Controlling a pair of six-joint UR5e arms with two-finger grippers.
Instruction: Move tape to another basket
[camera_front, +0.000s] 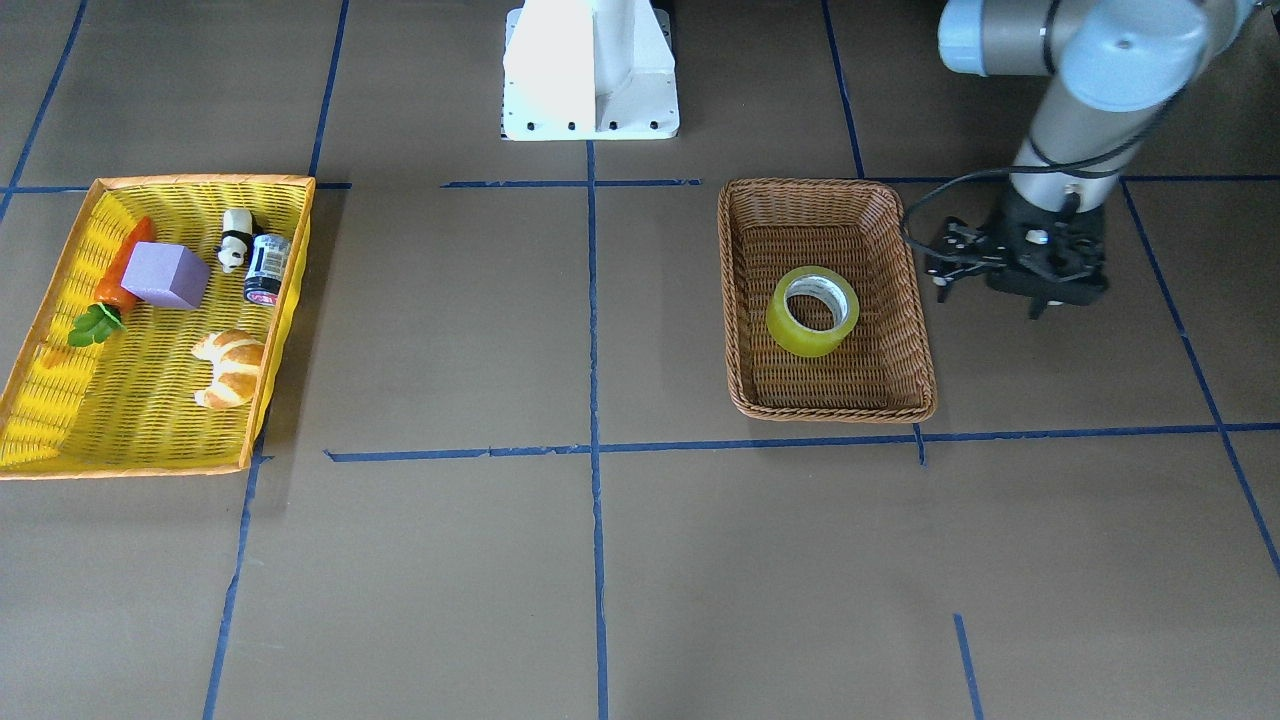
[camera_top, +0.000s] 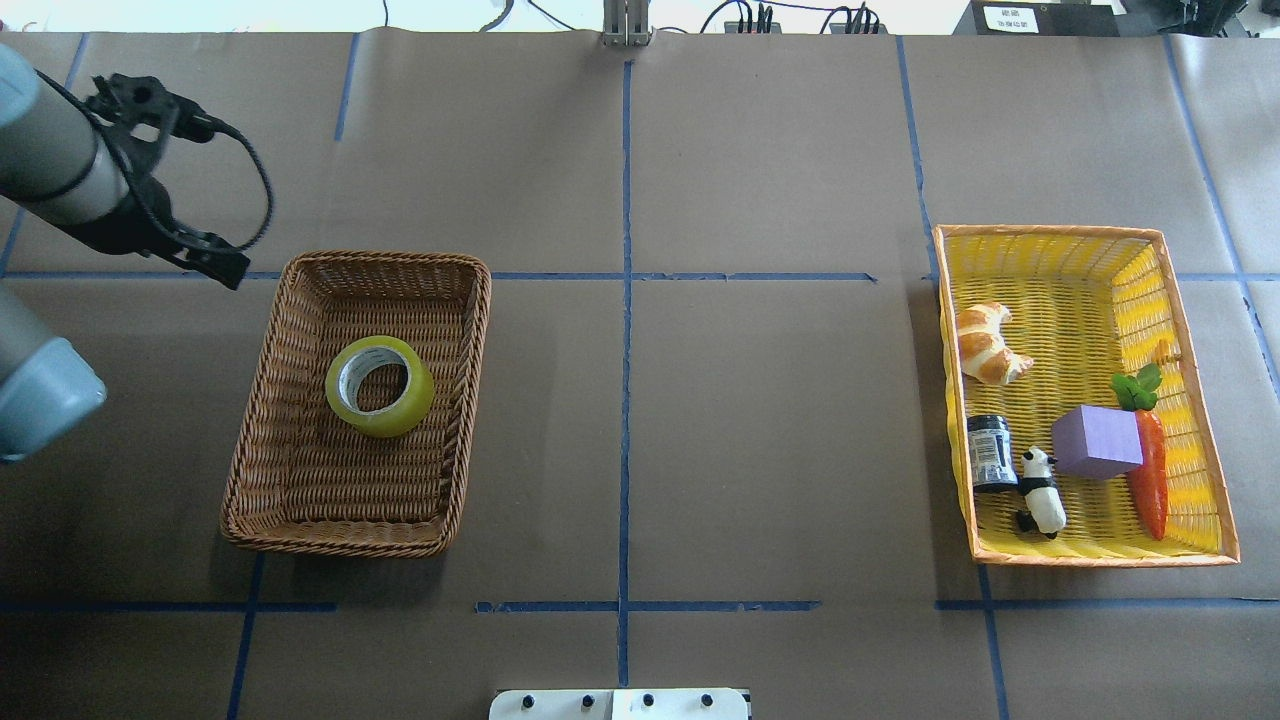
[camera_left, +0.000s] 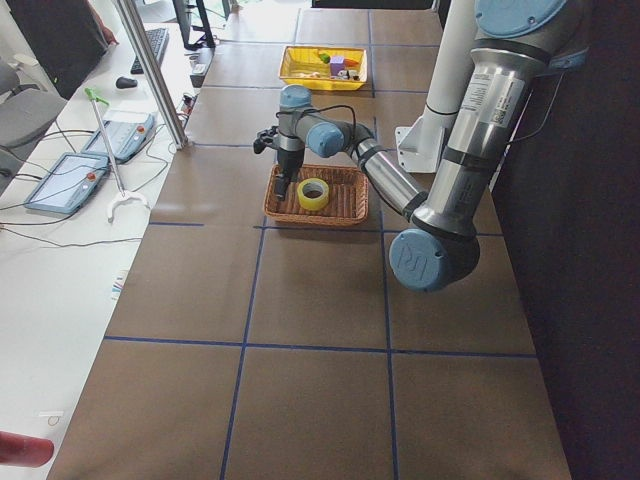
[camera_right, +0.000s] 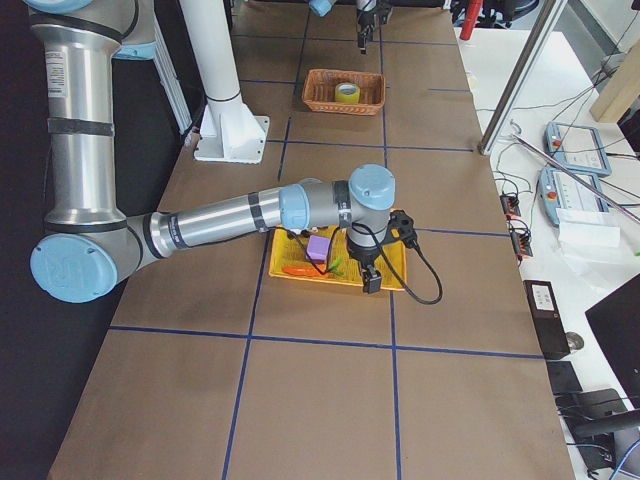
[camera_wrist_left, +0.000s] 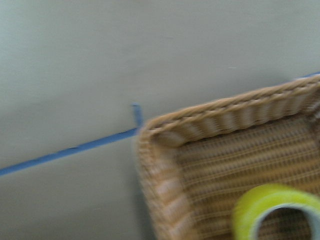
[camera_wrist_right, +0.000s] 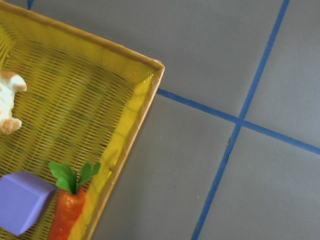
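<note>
Tape — lying flat, hole up, in brown basket. Overhead, it sits at 4 o'clock from left tool, the nearer arm. Tool carries nothing — wide open.

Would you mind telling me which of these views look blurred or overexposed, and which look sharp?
Left wrist-mounted view: motion-blurred, with the basket weave and the tape smeared soft. Right wrist-mounted view: sharp, with the yellow basket weave and the carrot crisp. Exterior front-facing view: well focused, but the robot base is blown out to flat white.
</note>
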